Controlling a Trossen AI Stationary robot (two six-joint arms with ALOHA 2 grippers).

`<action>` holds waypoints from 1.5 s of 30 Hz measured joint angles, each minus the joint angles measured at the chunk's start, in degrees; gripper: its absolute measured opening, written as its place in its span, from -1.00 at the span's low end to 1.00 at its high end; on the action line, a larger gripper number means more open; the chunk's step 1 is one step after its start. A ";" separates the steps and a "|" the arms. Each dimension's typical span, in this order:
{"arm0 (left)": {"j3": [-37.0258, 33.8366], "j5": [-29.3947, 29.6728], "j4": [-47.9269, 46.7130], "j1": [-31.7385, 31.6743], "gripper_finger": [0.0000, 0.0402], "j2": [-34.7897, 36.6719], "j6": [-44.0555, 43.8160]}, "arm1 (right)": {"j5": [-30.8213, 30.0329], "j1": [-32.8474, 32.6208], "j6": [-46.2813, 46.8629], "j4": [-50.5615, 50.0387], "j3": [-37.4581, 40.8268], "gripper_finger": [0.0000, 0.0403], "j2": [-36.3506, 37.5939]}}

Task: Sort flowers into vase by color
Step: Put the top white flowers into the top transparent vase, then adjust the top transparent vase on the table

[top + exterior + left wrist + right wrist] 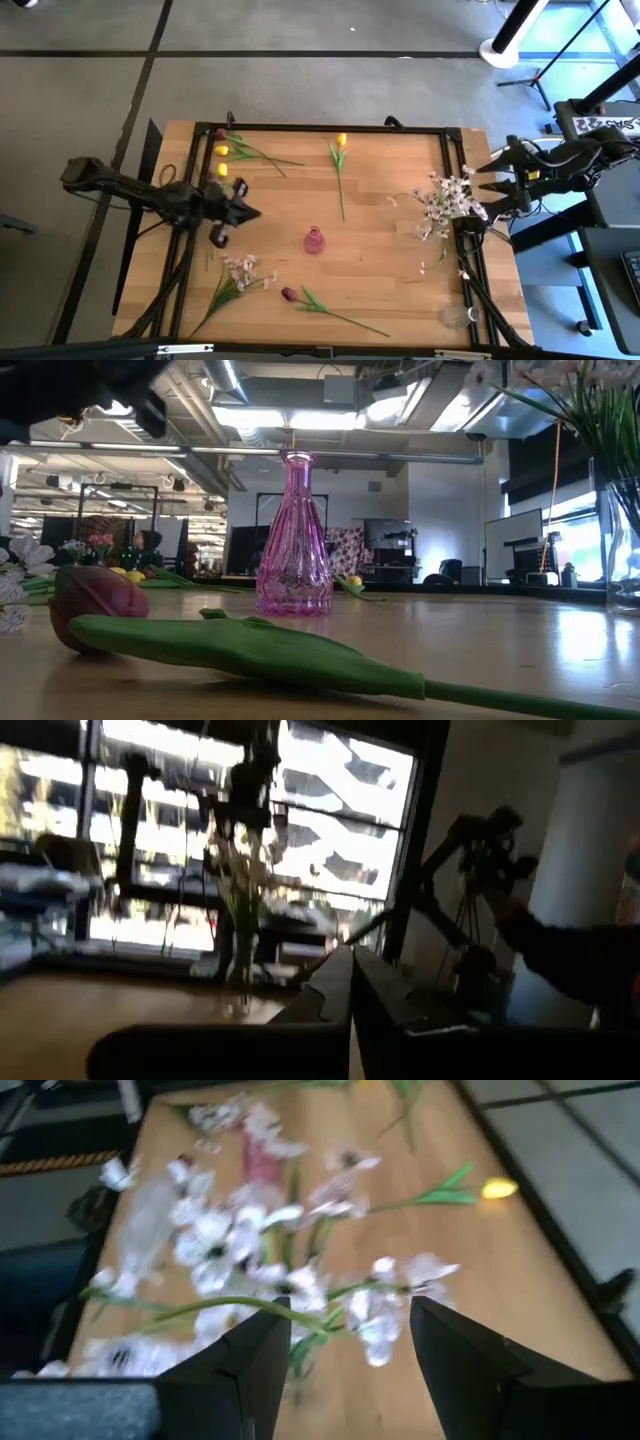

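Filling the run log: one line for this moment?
left claw: shut, empty | right claw: open beside white blossom spray | pink vase: empty

No legible text anywhere. High view: a white label [596,123] with dark characters sits on equipment right of the table, too small to read. Low and both wrist views: no signs, brands or numbers readable.
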State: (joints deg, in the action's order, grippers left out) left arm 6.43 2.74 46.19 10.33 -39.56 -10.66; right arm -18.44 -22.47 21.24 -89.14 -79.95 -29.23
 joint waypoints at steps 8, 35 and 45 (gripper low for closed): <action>17.57 8.81 -31.32 4.82 -1.00 -12.66 -13.72 | -7.67 -0.01 -0.06 1.27 -0.10 0.03 0.21; 31.94 6.46 -64.14 43.39 -1.00 -31.10 -104.00 | 0.82 -0.01 -8.93 19.57 0.45 0.03 -0.24; 31.94 3.64 -63.76 43.69 -1.00 -32.44 -110.66 | 17.46 -0.01 -14.55 38.37 8.29 0.03 -1.27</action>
State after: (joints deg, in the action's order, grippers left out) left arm 38.37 6.38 -17.57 54.02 -72.01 -121.31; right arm -0.98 -22.48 6.69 -50.76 -71.66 -30.50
